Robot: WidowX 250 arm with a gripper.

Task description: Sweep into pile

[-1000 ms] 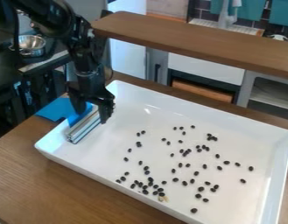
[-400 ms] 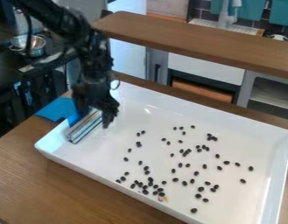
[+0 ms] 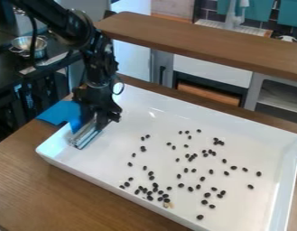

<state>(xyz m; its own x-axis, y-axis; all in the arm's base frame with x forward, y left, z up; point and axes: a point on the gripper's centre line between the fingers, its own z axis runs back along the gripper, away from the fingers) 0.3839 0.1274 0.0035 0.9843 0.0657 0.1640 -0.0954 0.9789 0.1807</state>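
The black gripper [image 3: 97,113] hangs over the left corner of the white tray [image 3: 49,151], right at the upper end of a silver bar-shaped tool [image 3: 86,135]. This bar lies slanted on the tray floor, with a blue piece [image 3: 74,122] upright against its back side. The gripper covers part of both, and whether it grips them is unclear. Many small black beans [image 3: 211,172] are scattered over the middle and right of the tray, with a denser cluster [image 3: 155,190] close to the front wall.
A blue sheet [image 3: 54,113] lies on the wooden table [image 3: 30,180] outside the tray's left corner. Behind the tray runs a raised wooden shelf [image 3: 198,43]. A metal bowl [image 3: 30,44] stands on the dark counter at the upper left.
The gripper first shifted a little right, then dropped slightly and back left beside the bar, and its upper arm stands farther right than at first. The bar has shifted slightly right; the beans look unmoved.
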